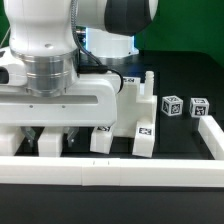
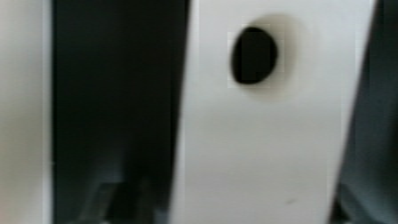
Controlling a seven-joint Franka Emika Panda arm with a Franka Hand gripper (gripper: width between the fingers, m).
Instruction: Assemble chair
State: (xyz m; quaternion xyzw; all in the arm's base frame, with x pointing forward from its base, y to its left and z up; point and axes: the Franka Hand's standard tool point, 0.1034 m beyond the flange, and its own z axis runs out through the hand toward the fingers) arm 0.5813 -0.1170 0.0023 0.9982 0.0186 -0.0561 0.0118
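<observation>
Black table (image 1: 185, 140) fills the exterior view, edged along the bottom and right of the frame by a white rail (image 1: 110, 172). The arm (image 1: 50, 40) takes up the upper left, with its gripper (image 1: 55, 140) low at lower left, just behind the rail. Its dark fingers are partly hidden, but they are apart. The chair (image 1: 132, 100) is partly assembled. A notched block (image 1: 145, 128) stands at frame centre, just beside the gripper's white body, and two tagged cubes (image 1: 172, 105) sit side by side right of centre. The blurred wrist view shows a white slab (image 2: 267, 140) close up, with one dark oval hole (image 2: 254, 55).
</observation>
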